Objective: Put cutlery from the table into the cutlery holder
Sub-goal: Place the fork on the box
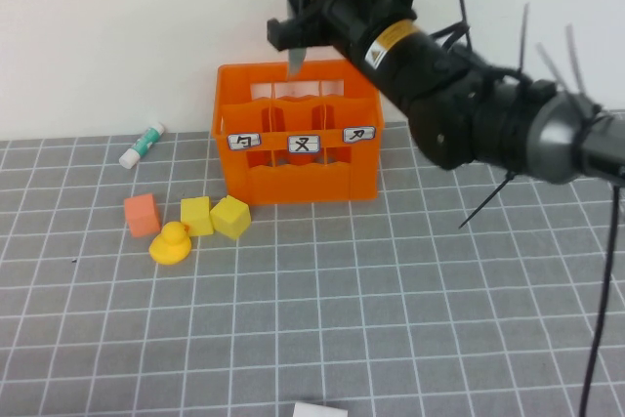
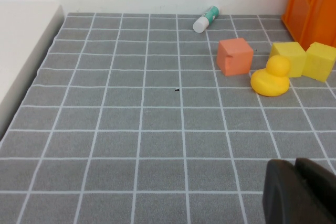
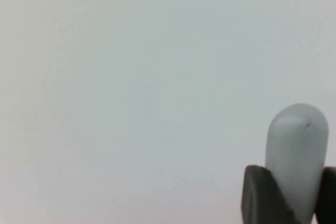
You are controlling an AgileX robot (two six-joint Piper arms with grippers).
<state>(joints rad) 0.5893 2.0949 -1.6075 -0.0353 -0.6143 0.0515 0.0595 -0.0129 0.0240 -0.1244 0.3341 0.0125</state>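
Observation:
The orange cutlery holder (image 1: 298,173) stands on the grey gridded table (image 1: 391,319) at the back centre; its corner shows in the left wrist view (image 2: 315,3). My right gripper (image 1: 293,34) is above the holder's back row, shut on the light grey fork (image 1: 295,59), which hangs down just over the rim. In the right wrist view the fork's rounded handle end (image 3: 296,150) sticks out between the fingers (image 3: 262,192), with only blank wall behind. My left gripper (image 2: 295,163) is low over the table at the near left, shut and empty.
A white tube with a green cap (image 1: 143,145) lies at the back left. An orange cube (image 1: 142,214), two yellow cubes (image 1: 196,215) (image 1: 230,217) and a yellow duck (image 1: 171,243) sit to the left front of the holder.

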